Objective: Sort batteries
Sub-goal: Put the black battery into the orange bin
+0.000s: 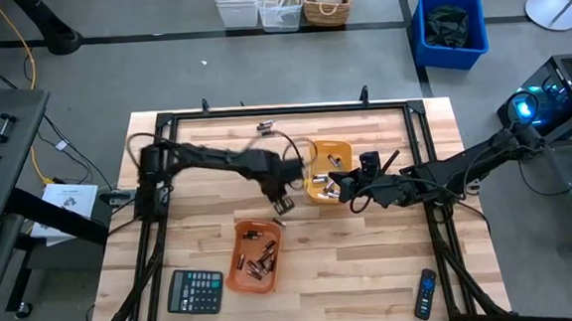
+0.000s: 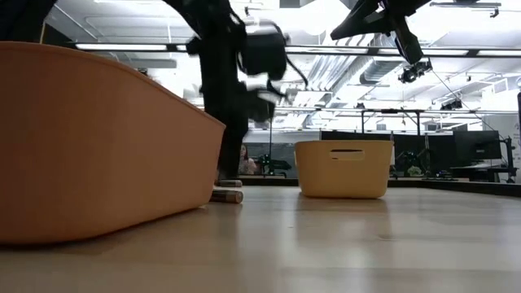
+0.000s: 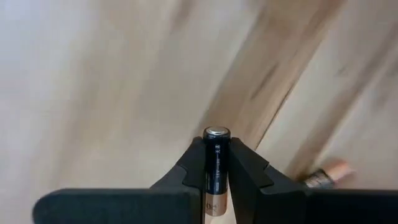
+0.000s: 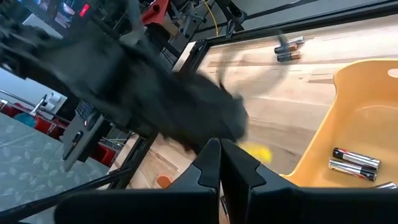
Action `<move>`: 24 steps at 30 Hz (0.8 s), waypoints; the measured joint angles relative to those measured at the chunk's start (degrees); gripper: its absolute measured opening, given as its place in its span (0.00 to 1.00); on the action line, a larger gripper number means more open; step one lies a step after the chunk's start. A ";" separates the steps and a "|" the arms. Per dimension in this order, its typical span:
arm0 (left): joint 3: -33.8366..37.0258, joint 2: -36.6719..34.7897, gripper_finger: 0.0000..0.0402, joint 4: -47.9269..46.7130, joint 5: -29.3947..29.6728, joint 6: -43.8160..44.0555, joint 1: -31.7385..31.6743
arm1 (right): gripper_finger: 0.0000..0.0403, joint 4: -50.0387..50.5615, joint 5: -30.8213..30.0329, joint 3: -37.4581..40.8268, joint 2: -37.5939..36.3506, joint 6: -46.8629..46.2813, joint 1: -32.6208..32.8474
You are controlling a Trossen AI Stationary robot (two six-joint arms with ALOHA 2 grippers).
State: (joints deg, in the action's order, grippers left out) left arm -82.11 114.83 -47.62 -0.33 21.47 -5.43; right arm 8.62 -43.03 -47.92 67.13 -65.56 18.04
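No legible text found. Small print on the battery [image 3: 216,171] gripped in the left wrist view cannot be read. Calculator [image 1: 195,290] keys show no readable markings.

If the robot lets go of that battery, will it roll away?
Probably. The battery in the left gripper is a smooth round cylinder, so it would likely roll on the flat table. It looks stiff, maybe slippery.

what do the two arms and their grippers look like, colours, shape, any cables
Both arms are matte black and jointed. The left arm has thin dark cables looping by its wrist; the right arm is slimmer, ending near a base with a blue light. Each gripper, left gripper and right gripper, has two black wedge-shaped fingers on a flat black bar.
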 joint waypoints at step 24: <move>16.54 -25.52 0.07 4.51 -0.62 -15.03 25.70 | 0.00 2.39 3.65 -0.02 0.00 -0.07 0.00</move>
State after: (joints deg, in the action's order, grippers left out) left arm -65.57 89.31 -43.11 -0.95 6.44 20.28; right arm 11.01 -39.37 -47.94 67.13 -65.63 18.04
